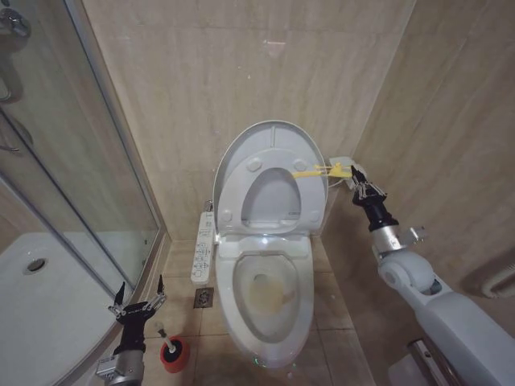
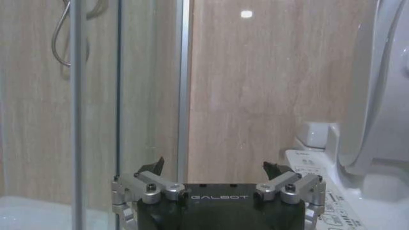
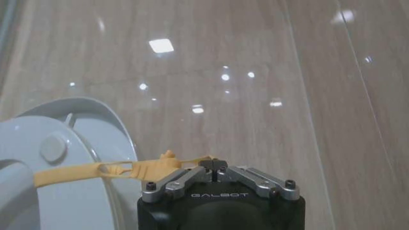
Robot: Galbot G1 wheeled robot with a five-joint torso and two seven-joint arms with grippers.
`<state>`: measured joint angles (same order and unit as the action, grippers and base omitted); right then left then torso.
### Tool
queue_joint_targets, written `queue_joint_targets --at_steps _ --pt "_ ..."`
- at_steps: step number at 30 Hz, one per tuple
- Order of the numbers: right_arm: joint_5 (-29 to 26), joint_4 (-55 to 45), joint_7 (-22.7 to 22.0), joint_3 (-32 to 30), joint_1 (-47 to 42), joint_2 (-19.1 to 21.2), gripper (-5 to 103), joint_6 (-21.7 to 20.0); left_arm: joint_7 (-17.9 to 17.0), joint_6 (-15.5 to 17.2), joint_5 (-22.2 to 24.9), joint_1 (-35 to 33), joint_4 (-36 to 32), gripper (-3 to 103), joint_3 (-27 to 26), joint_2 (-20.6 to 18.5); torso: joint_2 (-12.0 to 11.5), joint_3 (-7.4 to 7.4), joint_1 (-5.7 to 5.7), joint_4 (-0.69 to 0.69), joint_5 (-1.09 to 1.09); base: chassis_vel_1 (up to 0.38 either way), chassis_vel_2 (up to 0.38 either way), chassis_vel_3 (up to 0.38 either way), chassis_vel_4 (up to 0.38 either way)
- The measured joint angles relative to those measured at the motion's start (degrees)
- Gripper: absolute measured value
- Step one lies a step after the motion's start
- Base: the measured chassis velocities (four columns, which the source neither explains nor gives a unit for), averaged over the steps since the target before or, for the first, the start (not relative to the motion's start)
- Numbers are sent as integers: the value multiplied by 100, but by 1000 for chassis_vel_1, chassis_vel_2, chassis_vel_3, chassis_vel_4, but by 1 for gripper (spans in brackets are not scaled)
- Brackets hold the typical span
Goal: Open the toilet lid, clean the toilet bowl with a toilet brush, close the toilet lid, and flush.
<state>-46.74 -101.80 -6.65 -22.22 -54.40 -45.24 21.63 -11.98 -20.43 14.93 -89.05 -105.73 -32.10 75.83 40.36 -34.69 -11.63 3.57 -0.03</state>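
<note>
Yellow strap (image 1: pixel 315 170) sits pinched in my right gripper (image 1: pixel 360 182), at three o'clock off the lid (image 1: pixel 269 161); the side wall is close behind it. Lid stands upright against the back wall, long axis vertical, bowl (image 1: pixel 265 293) open below. My left gripper (image 1: pixel 138 299) hangs spread, glass nearby, brush (image 1: pixel 170 351) at its four o'clock.

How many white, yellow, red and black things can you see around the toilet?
White: 5 - toilet lid, seat ring, toilet bowl, button panel, toilet brush
Yellow: 1 - pull strap
Red: 1 - holder
Black: 1 - floor drain
Total: 8
</note>
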Motion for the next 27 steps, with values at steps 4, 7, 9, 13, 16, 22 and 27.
queue_joint_targets --at_steps 4,7,9,13,16,22,27 --pt "-214 267 0 124 337 -211 0 -147 0 -2 1 5 27 100 -4 5 1 0 0 8 1 0 0 0 0" --pt "-238 519 0 216 583 -359 0 -166 0 -3 1 18 51 100 2 11 1 0 0 7 1 0 0 0 0" --pt "-238 782 0 273 814 -531 0 -166 1 -7 5 29 77 100 1 8 1 0 0 7 0 0 0 0 0" --pt "-204 1092 0 282 1083 -856 0 -175 -1 -12 17 49 118 100 -21 -16 1 0 1 7 1 0 0 0 0" --pt "-145 1270 0 277 1212 -1088 0 -183 0 -15 23 68 145 100 -26 -25 1 1 1 11 0 0 0 0 0" --pt "57 1853 1 271 1500 -1446 0 -117 0 -19 30 119 204 100 -10 -22 3 2 2 10 0 0 0 0 0" --pt "150 2395 1 373 1805 -1571 0 -7 0 -38 47 146 266 100 -17 -30 3 2 2 12 2 0 0 0 0"
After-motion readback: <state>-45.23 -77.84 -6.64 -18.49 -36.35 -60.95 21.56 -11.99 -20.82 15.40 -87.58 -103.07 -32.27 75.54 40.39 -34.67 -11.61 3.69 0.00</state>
